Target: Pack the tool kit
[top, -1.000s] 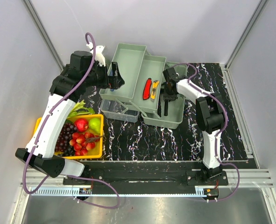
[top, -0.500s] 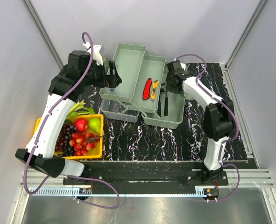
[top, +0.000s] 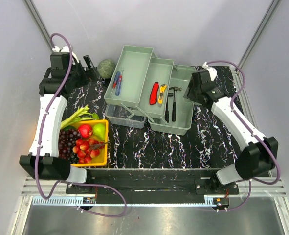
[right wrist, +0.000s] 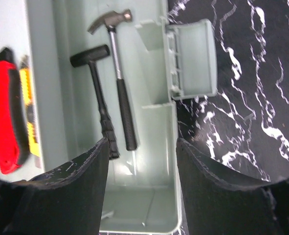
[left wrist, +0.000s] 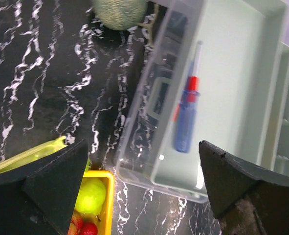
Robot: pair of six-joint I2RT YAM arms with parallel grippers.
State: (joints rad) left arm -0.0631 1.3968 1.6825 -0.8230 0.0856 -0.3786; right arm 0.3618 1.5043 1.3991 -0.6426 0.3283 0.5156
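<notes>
2 grippers, both released and holding nothing; left gripper (left wrist: 143, 147) hangs near the far-left corner of the table (top: 134, 142); right gripper (right wrist: 142, 142) hangs over the right rim of the toolbox (top: 181, 117); toolbox sits open mid-table toward the far edge, trays fanned out; hammer (right wrist: 121, 88) and black mallet (right wrist: 99, 98) lie in its base, red knife (top: 154, 93) and yellow knife (top: 162, 94) in the middle tray, blue screwdriver (left wrist: 186, 122) in the top tray.

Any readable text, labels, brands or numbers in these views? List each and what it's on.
None readable in any view. The red utility knife, yellow utility knife, claw hammer, black mallet, blue-handled screwdriver and toolbox show no legible marking; any print on them is too small to tell.
</notes>
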